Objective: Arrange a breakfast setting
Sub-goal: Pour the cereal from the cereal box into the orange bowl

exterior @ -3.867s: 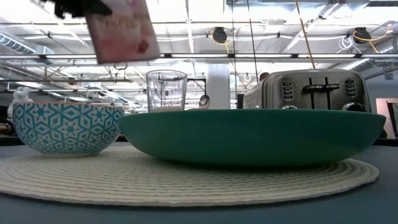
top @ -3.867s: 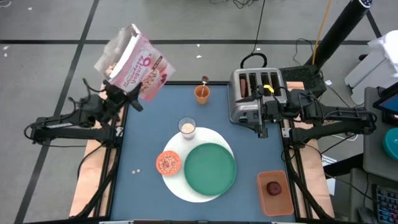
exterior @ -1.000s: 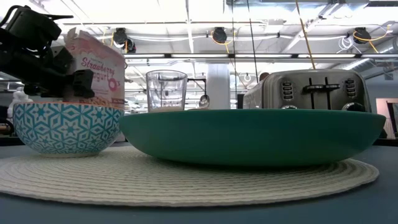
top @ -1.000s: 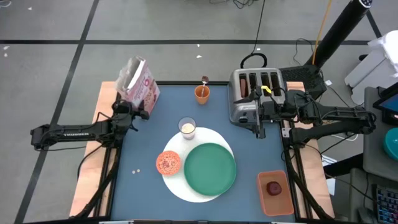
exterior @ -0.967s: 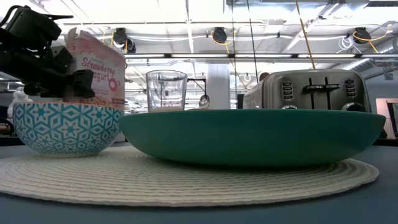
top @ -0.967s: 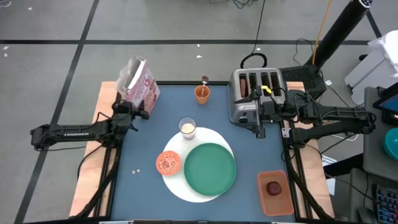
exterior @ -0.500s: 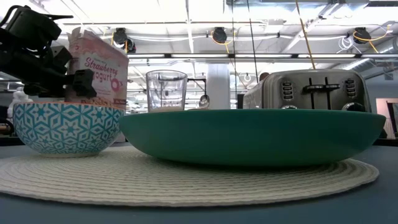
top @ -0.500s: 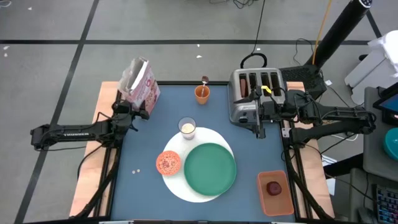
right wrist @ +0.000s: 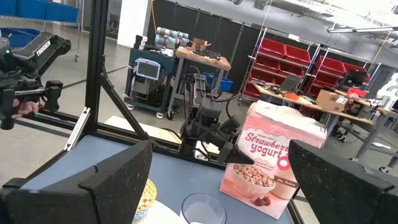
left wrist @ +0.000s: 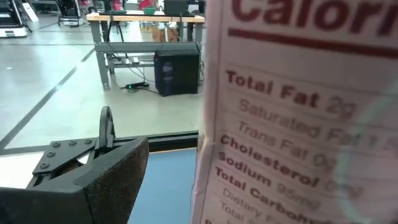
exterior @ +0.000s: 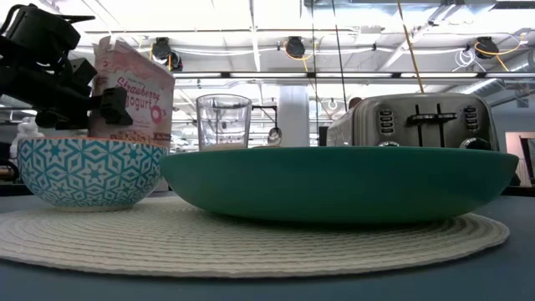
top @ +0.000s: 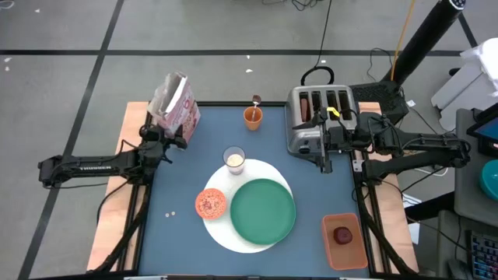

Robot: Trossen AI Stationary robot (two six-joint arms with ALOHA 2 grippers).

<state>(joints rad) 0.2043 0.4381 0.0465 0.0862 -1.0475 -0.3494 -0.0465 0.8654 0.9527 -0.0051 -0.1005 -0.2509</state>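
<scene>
Straightened upright since earlier, pink cereal box point(top: 178, 103) stands between parted left gripper point(top: 170, 137) fingers (unclamped).

Both pincers point(top: 180, 137) point(top: 325, 161) agape

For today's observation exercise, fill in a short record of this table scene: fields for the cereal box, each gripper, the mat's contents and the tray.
cereal box: pink cereal box upright at the table's far left corner
left gripper: left gripper open, beside the box
right gripper: right gripper open, by the toaster
mat: round white mat carries green plate, blue-and-white bowl, glass of milk
tray: orange tray holds dark red fruit
</scene>
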